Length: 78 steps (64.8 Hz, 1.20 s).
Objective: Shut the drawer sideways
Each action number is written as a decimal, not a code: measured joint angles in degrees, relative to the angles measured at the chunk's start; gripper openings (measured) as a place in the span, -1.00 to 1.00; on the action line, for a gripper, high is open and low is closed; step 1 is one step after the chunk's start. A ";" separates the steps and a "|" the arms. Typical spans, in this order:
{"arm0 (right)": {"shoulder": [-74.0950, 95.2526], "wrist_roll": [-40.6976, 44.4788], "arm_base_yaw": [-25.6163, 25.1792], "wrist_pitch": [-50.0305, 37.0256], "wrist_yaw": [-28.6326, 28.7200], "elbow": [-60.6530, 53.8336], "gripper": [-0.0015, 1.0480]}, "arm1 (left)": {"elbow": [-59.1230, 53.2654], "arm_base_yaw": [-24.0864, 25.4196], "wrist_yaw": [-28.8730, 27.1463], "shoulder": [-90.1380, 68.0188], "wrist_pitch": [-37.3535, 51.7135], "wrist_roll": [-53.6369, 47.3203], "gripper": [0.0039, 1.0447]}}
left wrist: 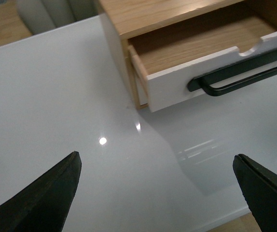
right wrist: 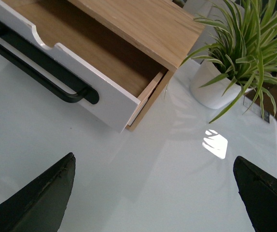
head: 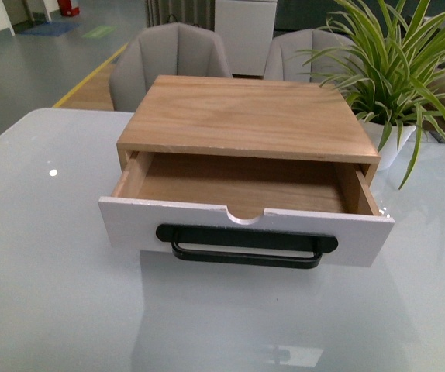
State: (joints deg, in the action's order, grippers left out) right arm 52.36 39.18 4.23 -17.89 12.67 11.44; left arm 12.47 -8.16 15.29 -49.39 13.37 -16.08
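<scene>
Jaws wide and empty on the left gripper (left wrist: 155,159) and right gripper (right wrist: 154,157) above the table (head: 44,310), the drawer (head: 242,223) just ahead stands half out of its wooden case (head: 253,116), so I'd push its white front squarely, not one corner.

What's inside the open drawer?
Nothing that I can see: the pulled-out part of the drawer shows only its bare wood floor. The back of it sits under the wooden top, so anything back there is hidden.

Left pincer (left wrist: 155,155) and right pincer (right wrist: 154,156) gape wide.
</scene>
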 joint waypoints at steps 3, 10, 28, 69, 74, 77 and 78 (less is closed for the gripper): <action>3.80 2.05 0.48 0.00 0.44 1.70 0.83 | 0.66 -1.20 0.70 -3.15 2.21 -1.31 0.84; 10.27 7.30 2.12 1.38 1.36 5.68 0.83 | 2.01 -5.35 1.36 -11.08 8.61 -5.84 0.84; 21.97 17.73 7.06 -0.46 1.46 10.49 0.83 | 4.55 -12.07 7.13 -22.64 17.20 -14.25 0.84; 41.22 17.42 13.33 -8.02 5.86 17.11 0.83 | 12.52 -17.79 12.39 -43.91 24.94 -17.09 0.84; 42.77 17.64 13.73 -8.46 6.10 17.84 0.83 | 13.68 -17.77 12.57 -45.42 24.94 -17.11 0.84; 43.74 17.68 13.86 -8.74 6.27 18.18 0.83 | 14.40 -17.77 12.87 -46.29 24.98 -17.11 0.84; 44.22 17.68 13.90 -8.94 6.25 18.34 0.83 | 14.73 -17.77 12.96 -46.71 25.03 -17.11 0.84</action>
State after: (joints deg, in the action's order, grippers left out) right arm 96.57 56.86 18.13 -26.83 18.92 29.78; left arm 27.20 -25.93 28.25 -96.09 38.39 -33.19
